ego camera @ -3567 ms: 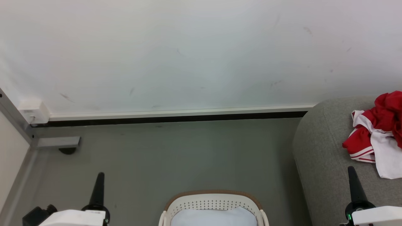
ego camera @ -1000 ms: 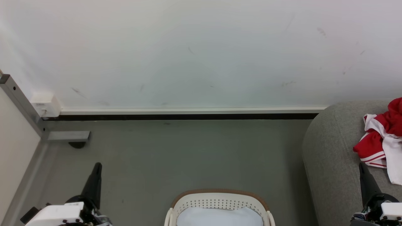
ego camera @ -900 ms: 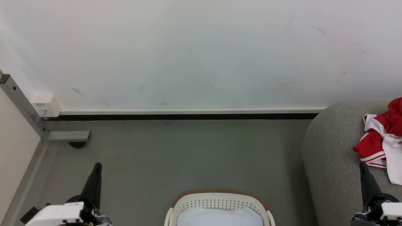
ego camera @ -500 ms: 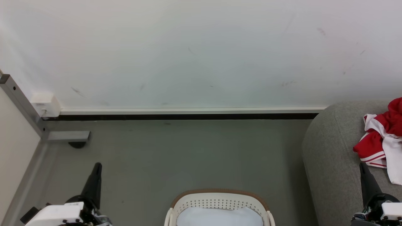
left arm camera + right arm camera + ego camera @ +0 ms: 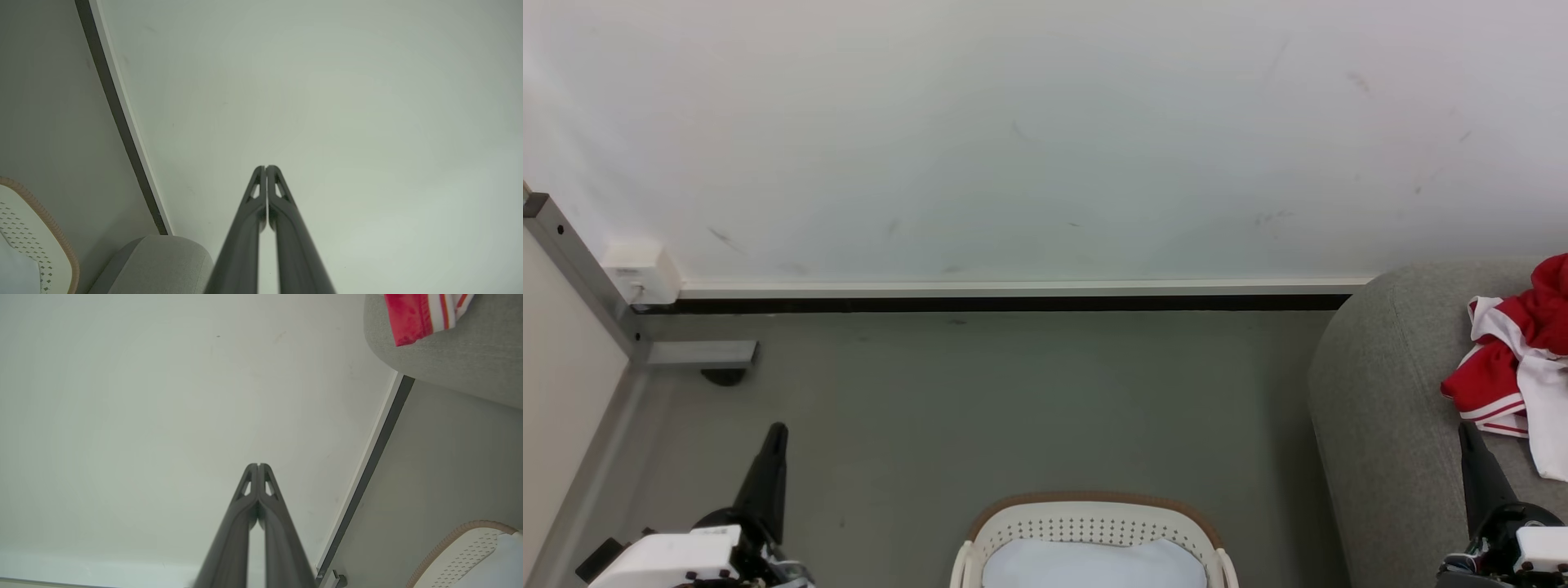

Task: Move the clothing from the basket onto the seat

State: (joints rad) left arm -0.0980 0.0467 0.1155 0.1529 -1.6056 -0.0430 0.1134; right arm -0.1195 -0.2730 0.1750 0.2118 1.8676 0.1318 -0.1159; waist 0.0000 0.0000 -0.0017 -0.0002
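The red and white clothing (image 5: 1515, 359) lies crumpled on the grey sofa seat (image 5: 1388, 408) at the right edge of the head view; the right wrist view catches its striped hem (image 5: 421, 312) on the seat (image 5: 453, 355). The white basket (image 5: 1094, 523) with its tan rim stands on the floor at the bottom centre, also seen in the left wrist view (image 5: 28, 228) and the right wrist view (image 5: 466, 547). My left gripper (image 5: 776, 433) is shut at the lower left, fingertips together (image 5: 265, 168). My right gripper (image 5: 1466, 429) is shut beside the seat, empty (image 5: 258, 465).
A pale blue-white cloth (image 5: 1094, 563) lies inside the basket. A white wall (image 5: 1013, 139) with a dark skirting strip (image 5: 996, 304) runs across ahead. A metal post (image 5: 580, 273) and a white box (image 5: 641, 269) stand at the left corner. Grey floor (image 5: 1013, 400) lies between.
Over 3.6 seconds the whole head picture shifted right and slightly up, so the camera moved. Within the last second nothing has visibly changed.
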